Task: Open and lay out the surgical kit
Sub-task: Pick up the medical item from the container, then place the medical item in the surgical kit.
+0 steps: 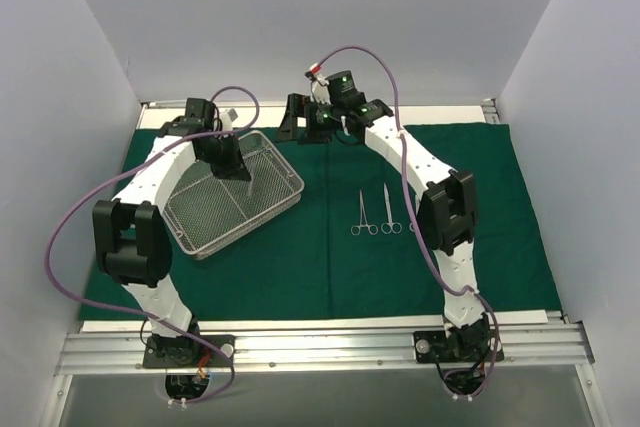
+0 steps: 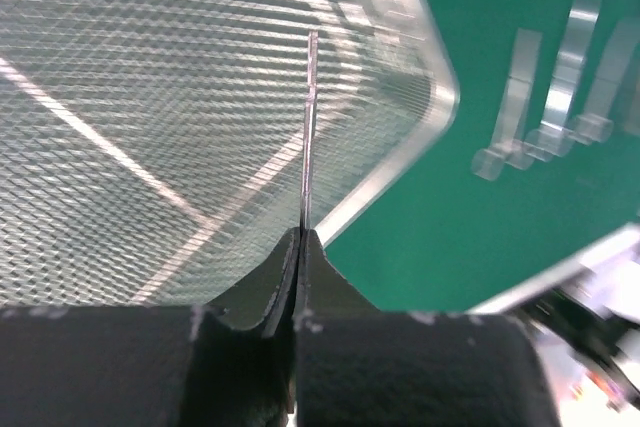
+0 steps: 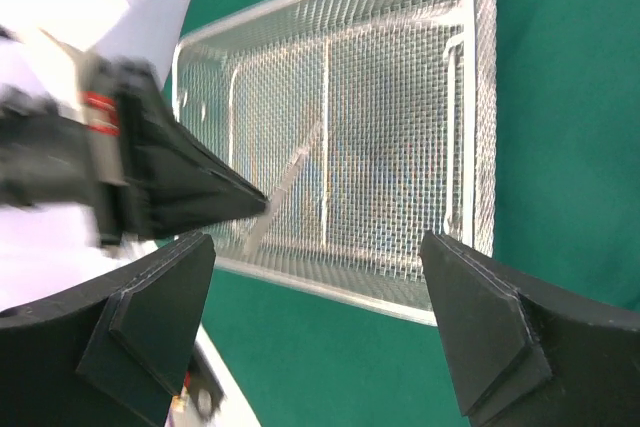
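The dark green cloth (image 1: 330, 267) lies spread flat over the desk (image 1: 330, 324), and the wire-mesh tray (image 1: 215, 217) sits on it, turned at an angle to the cloth's edges. The left jaws hang over the tray's interior, closed tight around the middle of the tweezers (image 1: 247, 187). In the left wrist view the two black fingers (image 2: 250, 297) are pressed together with the tweezers (image 2: 309, 127) seen edge-on as a thin steel strip running straight out from between them, over the tray's mesh floor (image 2: 150, 97). Whether the tip touches the mesh cannot be told. The right wrist view shows the same strip (image 3: 285, 187) slanting down inside the tray (image 3: 400, 147) past the left arm's dark fingertips. On the bare cloth to the right of the tray, well apart from it, three ring-handled instruments (image 1: 363, 212) (image 1: 389, 209) lie side by side, rings toward the near edge of the desk and tips pointing away. The left wrist view shows them only as blurred steel shapes (image 2: 510, 107). The right jaws sit just beyond the tray's far right corner, at the far edge of the cloth, spread wide with nothing between them, their fingers (image 3: 150, 337) framing the tray.
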